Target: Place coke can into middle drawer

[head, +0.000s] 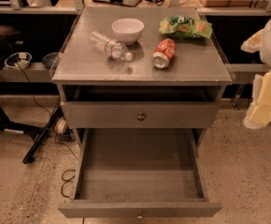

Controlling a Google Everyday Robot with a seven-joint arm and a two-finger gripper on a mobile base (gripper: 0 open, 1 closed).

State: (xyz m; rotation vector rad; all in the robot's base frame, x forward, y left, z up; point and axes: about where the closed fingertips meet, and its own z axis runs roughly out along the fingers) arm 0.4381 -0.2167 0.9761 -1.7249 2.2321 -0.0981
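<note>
Gray all over, the desk (187, 59) has its middle drawer (140, 210) pulled out, the tray bare; the upper drawer (103, 115) is closed. The gripper (266, 92) hangs off the desk's right edge, and it is open. On top lie a chip bag (185, 27) at the back right corner, a clear bottle (108, 45), a white bowl (127, 30), and the coke can (164, 53) on its side, right of centre.

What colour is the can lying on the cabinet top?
Orange-red can with white markings, camera view; gripper at the right edge.
</note>
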